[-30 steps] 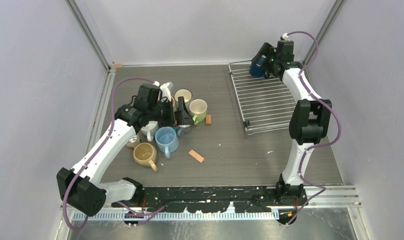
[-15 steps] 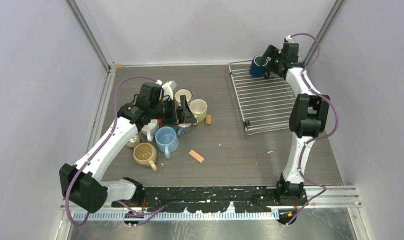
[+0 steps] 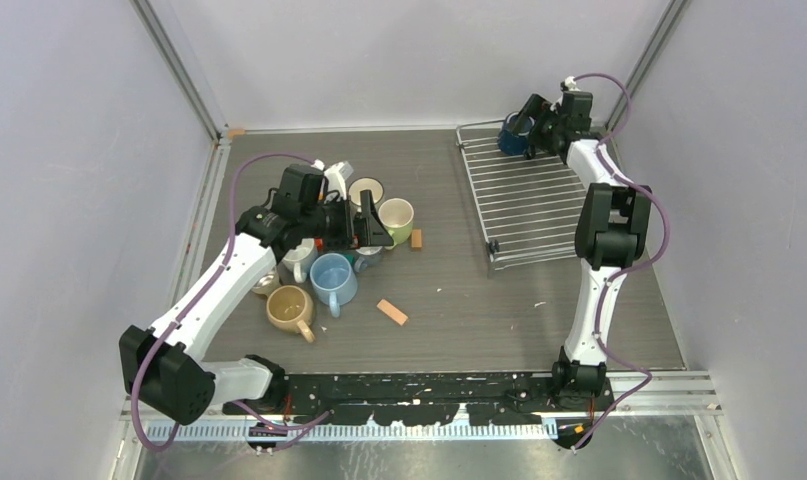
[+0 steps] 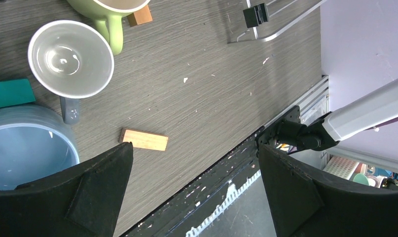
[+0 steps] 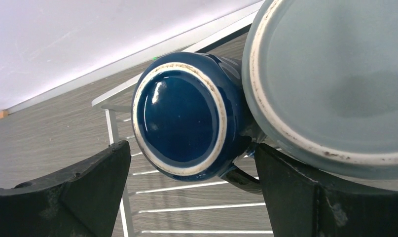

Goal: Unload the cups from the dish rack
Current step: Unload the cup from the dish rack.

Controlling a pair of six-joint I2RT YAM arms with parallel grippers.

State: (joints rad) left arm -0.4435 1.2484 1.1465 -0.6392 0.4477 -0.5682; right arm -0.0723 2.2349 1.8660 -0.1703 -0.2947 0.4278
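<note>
The dish rack [image 3: 524, 205] lies at the back right. A navy cup [image 3: 512, 137] stands upside down at the rack's far edge. In the right wrist view its base [image 5: 187, 123] faces me, with a grey-green cup [image 5: 335, 74] against it and rack wires [image 5: 197, 186] below. My right gripper [image 3: 531, 125] [image 5: 192, 145] is open, its fingers wide either side of the navy cup, not touching it. My left gripper [image 3: 367, 225] [image 4: 194, 148] is open and empty, above a pile of cups on the table: lime green [image 3: 397, 218], light blue [image 3: 332, 278], tan [image 3: 289, 308].
Two wooden blocks [image 3: 391, 312] [image 3: 416, 239] lie by the pile; both show in the left wrist view [image 4: 143, 140] with a teal block [image 4: 9, 93] and a pale grey cup [image 4: 71, 59]. Walls close the back and both sides.
My right wrist has turned and shifted slightly back at the rack's far edge, and the navy cup now rests there between the open fingers. The left arm has hardly moved.
</note>
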